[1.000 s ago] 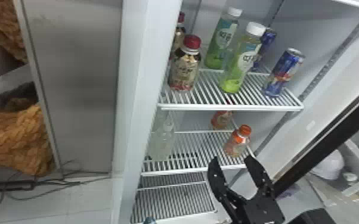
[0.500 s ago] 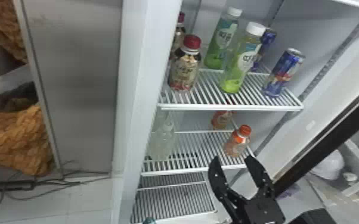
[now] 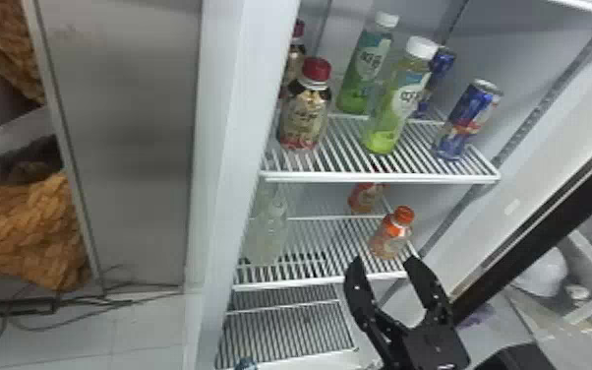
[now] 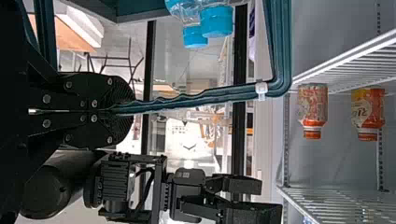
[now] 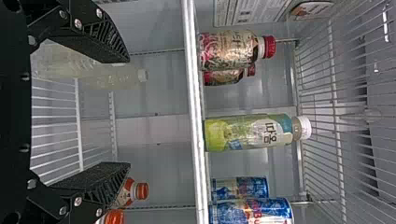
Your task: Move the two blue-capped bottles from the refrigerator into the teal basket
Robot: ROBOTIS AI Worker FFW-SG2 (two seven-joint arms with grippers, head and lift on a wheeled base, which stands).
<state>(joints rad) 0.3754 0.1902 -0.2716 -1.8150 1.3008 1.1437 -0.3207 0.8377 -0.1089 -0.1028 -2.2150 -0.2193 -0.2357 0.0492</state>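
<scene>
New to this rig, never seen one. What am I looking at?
It's a robot with two black arms, each ending in jaws. The head view looks forward and down into an open refrigerator; each wrist view comes from a camera on that arm, the left one upside down, the right one turned on its side.

The left jaws are shut on the handle of the teal basket, where two blue-capped bottles appear to stand already. The right jaws are open and empty, in front of the lower shelf.

The upper shelf holds red-capped bottles, white-capped bottles with green labels and blue cans. Below are orange-capped bottles and, on the left, clear ones.
</scene>
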